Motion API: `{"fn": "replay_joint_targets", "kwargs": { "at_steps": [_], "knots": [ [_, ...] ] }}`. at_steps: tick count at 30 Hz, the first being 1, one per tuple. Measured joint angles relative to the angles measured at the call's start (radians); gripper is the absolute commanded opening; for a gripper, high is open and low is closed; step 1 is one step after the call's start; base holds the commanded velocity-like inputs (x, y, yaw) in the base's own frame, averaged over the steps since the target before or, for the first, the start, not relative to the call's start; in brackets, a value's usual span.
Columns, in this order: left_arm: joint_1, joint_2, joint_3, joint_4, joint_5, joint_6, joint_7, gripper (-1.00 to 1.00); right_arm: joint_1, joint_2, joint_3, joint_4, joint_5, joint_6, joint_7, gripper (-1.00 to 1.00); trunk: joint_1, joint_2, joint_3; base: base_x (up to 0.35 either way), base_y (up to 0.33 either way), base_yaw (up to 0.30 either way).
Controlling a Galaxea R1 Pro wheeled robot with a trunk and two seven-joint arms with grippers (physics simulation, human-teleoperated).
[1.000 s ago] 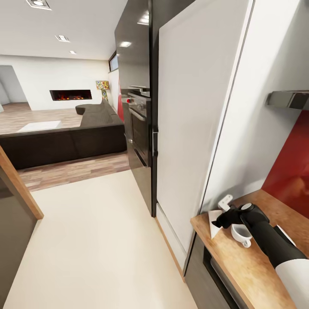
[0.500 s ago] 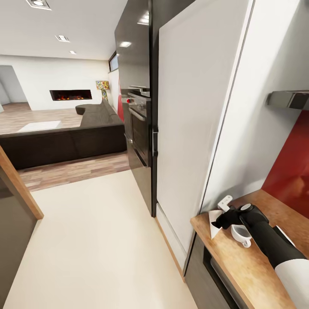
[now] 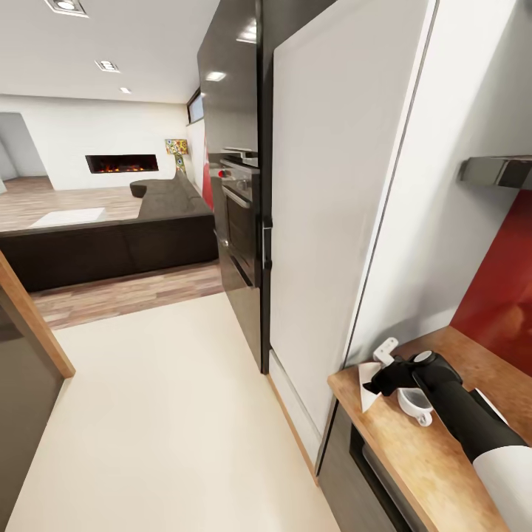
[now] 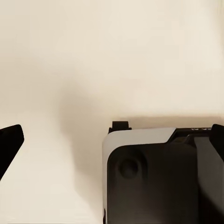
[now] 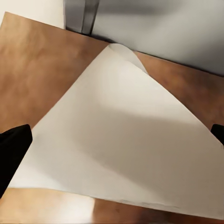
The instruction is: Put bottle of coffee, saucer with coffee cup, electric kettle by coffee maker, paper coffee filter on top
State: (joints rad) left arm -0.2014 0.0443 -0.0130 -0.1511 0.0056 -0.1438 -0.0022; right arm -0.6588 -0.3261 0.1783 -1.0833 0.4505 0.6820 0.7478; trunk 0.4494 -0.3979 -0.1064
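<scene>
Kitchen countertop (image 3: pixel 414 451): light-wood desk at the lower right of the head view, under a red backsplash (image 3: pixel 499 295).
Tall white cabinet (image 3: pixel 332 199): fills the centre right of the head view, beside a black oven column (image 3: pixel 240 222).
Floor (image 3: pixel 162 414): pale cream, lower left; a dark sofa (image 3: pixel 111 247) and a lit fireplace (image 3: pixel 122 162) sit beyond it at the upper left.
Right arm (image 3: pixel 473 421): black and white, reaching from the lower right corner across the desk.
Right hand (image 3: pixel 380 382): fingers spread wide and grasping nothing, poised over the filter; dark fingertips (image 5: pixel 11 151) show at both edges of the right wrist view.
Left hand (image 4: pixel 112 140): fingers apart and empty over the cream floor.
Paper coffee filter (image 5: pixel 126 144): white folded cone lying flat on the desk's near-left corner.
Coffee cup (image 3: pixel 415 403): white, on the desk just beside the right arm, near the filter.
</scene>
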Motion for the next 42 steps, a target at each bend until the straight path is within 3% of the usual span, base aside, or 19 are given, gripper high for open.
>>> {"fn": "replay_joint_targets", "kwargs": {
  "at_steps": [42],
  "knots": [
    [0.000, 0.000, -0.001, 0.000, 0.001, 0.000, 0.000, 1.00, 0.000, 0.001, -0.005, -0.013, 0.014, 0.002, 0.003, -1.00, 0.000, 0.000, 0.000, -0.014, 0.008, 0.000]
  ]
}}
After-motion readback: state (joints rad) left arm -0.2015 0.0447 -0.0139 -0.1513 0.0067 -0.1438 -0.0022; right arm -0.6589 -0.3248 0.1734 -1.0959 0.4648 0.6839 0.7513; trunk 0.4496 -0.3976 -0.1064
